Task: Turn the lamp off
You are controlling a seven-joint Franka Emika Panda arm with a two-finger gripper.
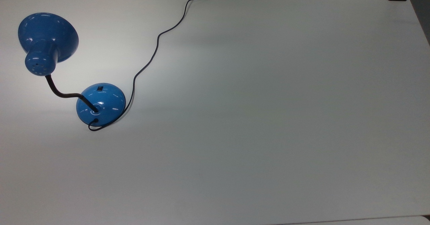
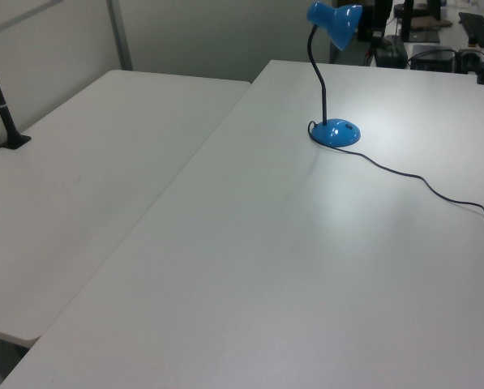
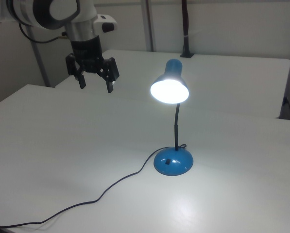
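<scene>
In the right view the gripper (image 3: 94,84) hangs in the air at about ten o'clock from the lamp (image 3: 172,121), well apart from it, its two black fingers (image 3: 80,79) spread wide with nothing between them. Above it the arm's white and grey wrist runs up toward the right view's top left corner.

The lamp stands upright on the white table (image 3: 62,160), its round blue base (image 3: 173,162) resting flat on the surface. A small black switch (image 3: 167,161) sits on the dome of the base. The black neck (image 3: 175,127) rises from the base to the blue shade (image 3: 171,83), whose mouth glows bright white, and a pool of light lies on the table around the base.

In the top view the base (image 1: 100,104) sits at about nine o'clock on the table, the shade (image 1: 47,40) at about ten o'clock from it. The black cord (image 1: 151,57) leaves the base and snakes off toward one o'clock, over the table's far edge.
</scene>
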